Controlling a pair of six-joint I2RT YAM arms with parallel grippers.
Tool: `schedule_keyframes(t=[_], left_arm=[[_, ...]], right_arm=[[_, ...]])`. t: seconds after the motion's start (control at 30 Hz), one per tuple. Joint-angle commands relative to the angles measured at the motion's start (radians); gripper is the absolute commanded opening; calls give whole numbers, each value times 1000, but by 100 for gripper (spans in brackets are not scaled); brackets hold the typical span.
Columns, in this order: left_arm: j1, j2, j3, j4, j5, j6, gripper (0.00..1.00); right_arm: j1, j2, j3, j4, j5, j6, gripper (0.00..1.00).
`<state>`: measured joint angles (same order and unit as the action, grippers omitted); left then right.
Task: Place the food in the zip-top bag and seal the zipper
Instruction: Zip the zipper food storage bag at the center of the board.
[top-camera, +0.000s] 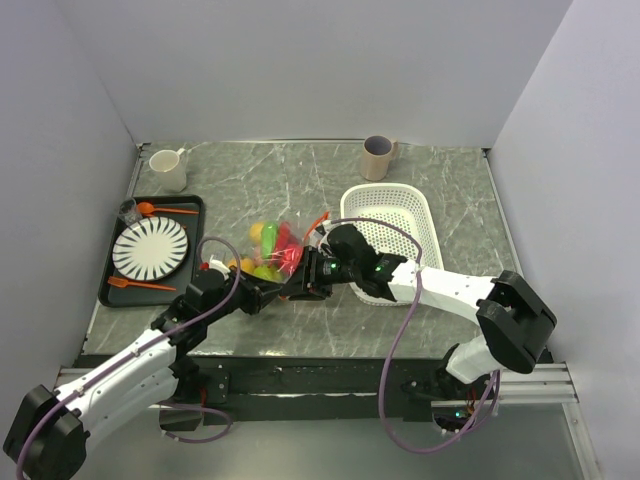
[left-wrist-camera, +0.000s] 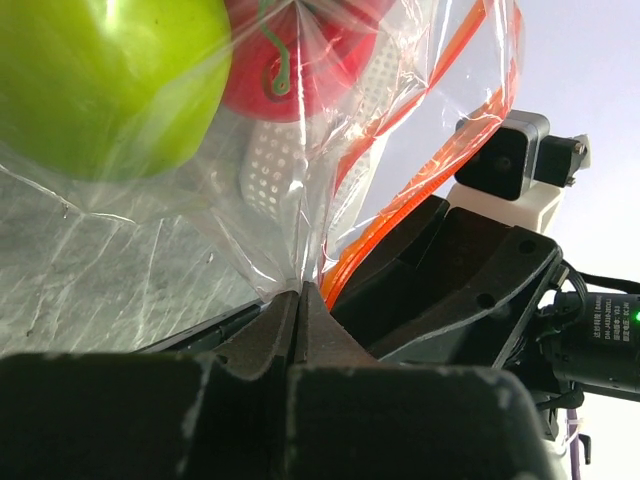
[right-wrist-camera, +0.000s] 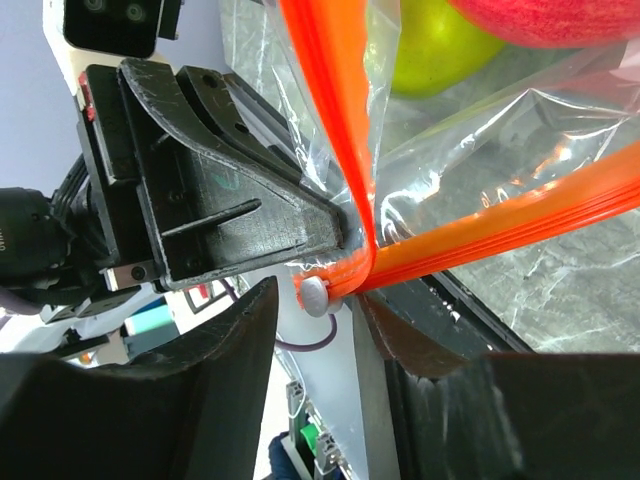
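Bag is lying at bench ctr w/ food inside; both arms are meeting at its 6 o'clock side. Zipper is running down to its white slider, which is sitting at the strip's end.

L tool is pressed together, pinching the bag's corner just beside that end. R tool is standing spread, one finger either side of the slider, not gripping yet.

To do it well, R should be closing squarely on the slider, then drawing it along the strip w/ L holding the corner taut so the film isn't bunching.

Count:
- 1 bag, 1 zipper, 1 slider.
- Food: 1 green apple and 1 red piece close up, plus yellow & orange from above. Total unclear.
- 1 basket at 3 o'clock.
- 1 tray at 9 w/ 1 plate, 2 orange utensils and 1 glass.
- 2 mugs: white mug at 11, tan mug at 1.
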<state>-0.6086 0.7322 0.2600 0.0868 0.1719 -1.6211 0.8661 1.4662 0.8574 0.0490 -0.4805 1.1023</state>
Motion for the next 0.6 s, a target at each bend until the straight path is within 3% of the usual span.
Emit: schedule_keyframes(t=[0.0,0.43,0.57], left_arm=[[-3,-24,-13,65,29,-17,1],[-3,-7,-16,94,40,-17,1],[-3,-13,-18,88,34,-19,1]], right_arm=[[2,-14,6,57,19,-1,40],[-3,-10,-21,83,8,21,34],[-6,-10,-23,84,11,22,28]])
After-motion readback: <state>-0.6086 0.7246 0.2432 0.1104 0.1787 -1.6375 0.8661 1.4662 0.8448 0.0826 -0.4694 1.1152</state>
